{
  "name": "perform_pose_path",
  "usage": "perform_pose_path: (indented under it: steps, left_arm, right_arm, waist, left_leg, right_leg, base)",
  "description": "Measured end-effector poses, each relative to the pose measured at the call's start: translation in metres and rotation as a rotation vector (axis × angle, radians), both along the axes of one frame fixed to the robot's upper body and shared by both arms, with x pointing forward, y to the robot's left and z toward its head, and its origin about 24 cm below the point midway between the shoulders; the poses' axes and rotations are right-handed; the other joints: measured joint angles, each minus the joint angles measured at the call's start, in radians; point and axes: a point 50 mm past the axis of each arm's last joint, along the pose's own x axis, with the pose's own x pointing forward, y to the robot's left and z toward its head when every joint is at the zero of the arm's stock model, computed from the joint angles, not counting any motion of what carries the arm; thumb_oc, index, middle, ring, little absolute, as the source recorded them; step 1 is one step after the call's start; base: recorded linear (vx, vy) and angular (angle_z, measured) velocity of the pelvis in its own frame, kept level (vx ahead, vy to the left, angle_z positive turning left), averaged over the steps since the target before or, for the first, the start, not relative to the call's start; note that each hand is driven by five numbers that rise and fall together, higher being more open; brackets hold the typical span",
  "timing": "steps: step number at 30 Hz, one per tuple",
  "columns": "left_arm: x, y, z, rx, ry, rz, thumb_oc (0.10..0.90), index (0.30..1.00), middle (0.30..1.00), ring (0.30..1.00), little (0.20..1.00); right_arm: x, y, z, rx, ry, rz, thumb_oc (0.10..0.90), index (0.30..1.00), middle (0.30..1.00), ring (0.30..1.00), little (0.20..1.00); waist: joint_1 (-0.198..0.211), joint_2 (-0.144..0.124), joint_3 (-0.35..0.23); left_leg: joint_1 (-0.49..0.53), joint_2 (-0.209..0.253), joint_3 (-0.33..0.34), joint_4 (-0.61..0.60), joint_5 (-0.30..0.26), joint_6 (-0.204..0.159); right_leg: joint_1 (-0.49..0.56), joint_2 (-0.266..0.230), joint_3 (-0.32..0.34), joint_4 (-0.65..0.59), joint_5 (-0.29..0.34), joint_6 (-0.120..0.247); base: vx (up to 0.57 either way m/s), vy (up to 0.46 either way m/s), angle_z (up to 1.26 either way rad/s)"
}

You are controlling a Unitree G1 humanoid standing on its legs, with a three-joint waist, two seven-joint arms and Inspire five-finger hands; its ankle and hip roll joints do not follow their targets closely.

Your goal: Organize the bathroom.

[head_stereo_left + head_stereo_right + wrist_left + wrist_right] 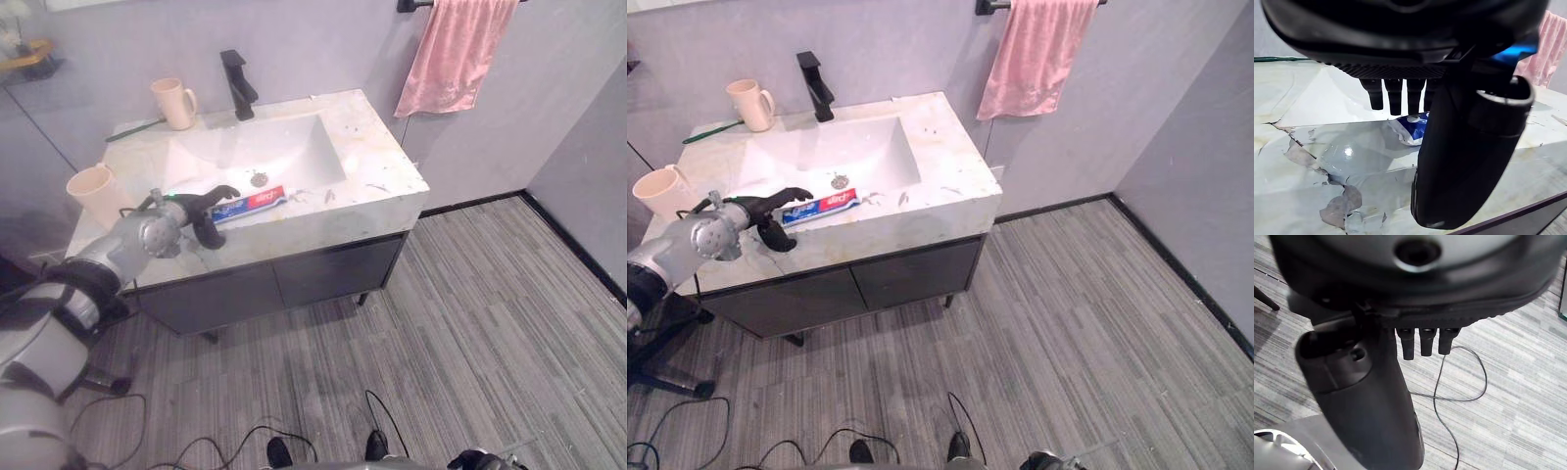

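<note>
1. The bench (377,166) is pale cream marble with brownish veining, and the basin sunk in it is plain white.
2. The toothpaste tube (250,204) is blue, white and red.
3. Both cups are a beige-cream colour, one at the back (174,103) and one at the left edge (95,193).
4. The faucet (237,84) is matte black, and the toothbrush (132,130) is green.
5. The towel (454,54) is soft pink.
6. The left robot hand (201,211) is dark, almost black; so is the right robot hand (1420,340).
7. The floor (470,333) is grey with streaky wood-plank stripes, and the cabinet (294,279) is dark grey.

Toothpaste tube (1411,128) mostly in view, its left end at left hand's fingers; pink towel (453,54) cut by top edge; vanity top (382,186) marks unreadable.
</note>
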Motion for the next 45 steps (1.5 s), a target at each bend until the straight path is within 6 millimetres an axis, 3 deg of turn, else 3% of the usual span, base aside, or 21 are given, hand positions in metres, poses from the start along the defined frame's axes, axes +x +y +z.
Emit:
perform_pose_path:
  steps: [19, 20, 21, 23, 24, 42, 43, 44, 45]
  left_arm:
    - [-0.0002, 0.004, -0.0011, 0.004, 0.001, 0.014, 0.8, 0.9, 0.9, 0.9, 0.9]
    - [-0.0002, 0.004, -0.0011, 0.004, 0.001, 0.014, 0.736, 0.804, 0.804, 0.804, 0.804]
    - [-0.0002, 0.004, -0.001, 0.004, 0.001, 0.014, 0.621, 0.632, 0.632, 0.632, 0.632]
    - [-0.0005, 0.0042, -0.002, 0.005, 0.004, 0.014, 0.535, 0.502, 0.502, 0.502, 0.502]
    - [-0.0013, 0.0045, -0.004, 0.002, 0.005, 0.015, 0.4, 0.3, 0.3, 0.3, 0.3]
    - [-0.0025, 0.0071, -0.0053, 0.024, -0.033, 0.024, 0.4, 0.3, 0.3, 0.3, 0.3]
    - [-0.003, 0.0078, -0.0057, 0.018, -0.035, 0.026, 0.731, 0.796, 0.796, 0.796, 0.796]
    - [-0.003, 0.0077, -0.0056, 0.017, -0.035, 0.026, 0.8, 0.9, 0.9, 0.9, 0.9]
    - [-0.003, 0.0076, -0.0057, 0.017, -0.035, 0.026, 0.8, 0.9, 0.9, 0.9, 0.9]
  right_arm:
    - [-0.0072, -0.0006, -0.0015, -0.002, 0.02, -0.003, 0.8, 0.9, 0.9, 0.9, 0.9]
    - [-0.0071, -0.0006, -0.0015, -0.002, 0.02, -0.003, 0.8, 0.9, 0.9, 0.9, 0.9]
    - [-0.0069, -0.0006, -0.0014, -0.002, 0.02, -0.003, 0.8, 0.9, 0.9, 0.9, 0.9]
    - [-0.007, -0.0006, -0.0014, -0.002, 0.02, -0.003, 0.8, 0.9, 0.9, 0.9, 0.9]
    - [-0.0072, -0.0006, -0.0015, -0.002, 0.021, -0.003, 0.8, 0.9, 0.9, 0.9, 0.9]
    - [-0.0079, -0.0004, -0.0016, -0.003, 0.031, -0.004, 0.8, 0.9, 0.9, 0.9, 0.9]
    - [-0.0077, -0.0003, -0.0016, -0.003, 0.03, -0.003, 0.8, 0.9, 0.9, 0.9, 0.9]
    - [-0.0077, -0.0003, -0.0016, -0.003, 0.031, -0.003, 0.8, 0.9, 0.9, 0.9, 0.9]
    - [-0.0079, -0.0003, -0.0016, -0.003, 0.031, -0.003, 0.8, 0.9, 0.9, 0.9, 0.9]
  waist:
    - [-0.001, 0.0, 0.0]
    - [-0.001, 0.0, 0.0]
    - [-0.001, 0.0, 0.0]
    - [0.0, 0.0, 0.0]
    - [0.001, 0.0, 0.0]
    - [0.0, 0.001, -0.001]
    - [0.0, 0.001, -0.001]
    - [0.0, 0.001, -0.001]
    - [0.0, 0.001, -0.001]
  left_leg:
    - [-0.002, 0.006, 0.001, 0.0, 0.002, 0.0]
    - [-0.002, 0.006, 0.001, 0.0, 0.002, 0.0]
    - [-0.002, 0.006, 0.001, 0.0, 0.002, 0.0]
    - [-0.002, 0.007, 0.001, 0.0, 0.003, 0.0]
    - [-0.002, 0.008, 0.001, 0.0, 0.003, 0.0]
    - [-0.002, 0.015, 0.001, 0.0, 0.009, -0.005]
    - [-0.002, 0.015, 0.001, 0.0, 0.009, -0.005]
    - [-0.002, 0.015, 0.001, 0.0, 0.009, -0.005]
    - [-0.002, 0.015, 0.001, 0.0, 0.009, -0.005]
  right_leg:
    - [-0.003, 0.002, 0.001, 0.0, 0.0, 0.0]
    - [-0.003, 0.002, 0.001, 0.0, 0.0, 0.0]
    - [-0.002, 0.002, 0.001, 0.0, 0.0, 0.0]
    - [-0.002, 0.003, 0.001, 0.0, 0.0, 0.0]
    - [-0.002, 0.004, 0.0, 0.0, 0.0, 0.0]
    - [-0.002, 0.01, 0.001, 0.0, 0.002, -0.002]
    - [-0.002, 0.01, 0.001, 0.0, 0.002, -0.002]
    - [-0.002, 0.011, 0.001, 0.0, 0.002, -0.002]
    - [-0.002, 0.011, 0.001, 0.0, 0.002, -0.002]
  base:
    - [0.0, 0.0, 0.0]
    - [0.0, 0.0, 0.0]
    - [0.0, 0.0, 0.0]
    - [0.0, 0.0, 0.0]
    - [0.0, 0.0, 0.0]
    - [0.0, 0.0, 0.0]
    - [0.0, 0.0, 0.0]
    - [0.0, 0.0, 0.0]
    - [0.0, 0.0, 0.0]
